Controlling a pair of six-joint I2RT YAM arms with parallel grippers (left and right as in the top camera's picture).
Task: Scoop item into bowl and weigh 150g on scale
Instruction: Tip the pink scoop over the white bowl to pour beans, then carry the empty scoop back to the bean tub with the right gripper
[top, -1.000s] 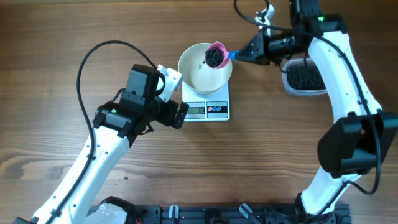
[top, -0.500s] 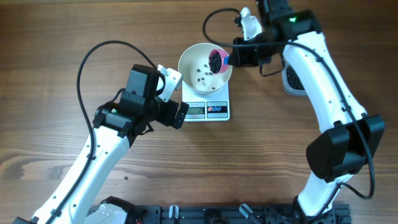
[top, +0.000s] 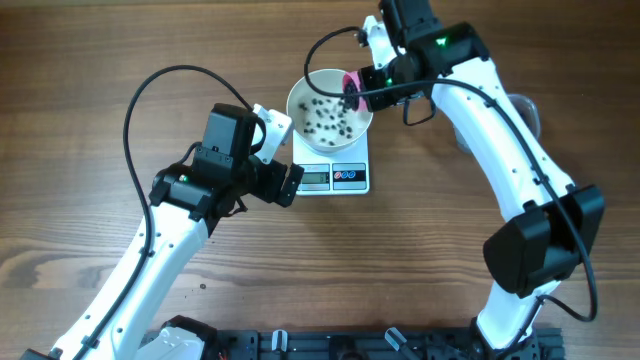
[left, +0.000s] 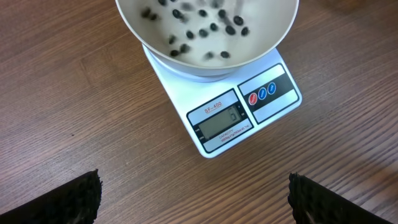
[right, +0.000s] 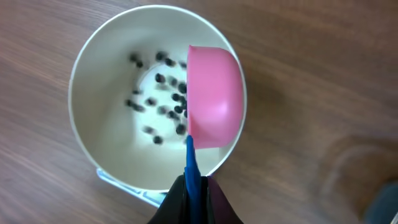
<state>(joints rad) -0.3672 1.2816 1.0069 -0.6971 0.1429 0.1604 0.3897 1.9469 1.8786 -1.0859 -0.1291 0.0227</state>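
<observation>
Right gripper (right: 189, 186) pinched pink scoop (right: 214, 96) by its handle, tipped over bowl (right: 106, 143) on scale (left: 217, 124). Few beads (left: 205, 31) lay in bowl, prob. well short of 150g; more scoops left. Left gripper (left: 196, 202) spread wide beside scale.

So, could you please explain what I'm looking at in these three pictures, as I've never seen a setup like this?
Two white robot arms sit at a wooden table, each ending in a two-finger gripper. One picture looks down from a camera above the table. The other two come from a camera on each wrist. On the table is a small white scale with a white bowl standing on it, and small black beads lie scattered in the bowl. The right gripper is shut on a pink scoop, holding it by its blue handle, and the scoop is tipped on its side over the bowl. The left gripper is open and holds nothing, with its camera facing the scale.
</observation>
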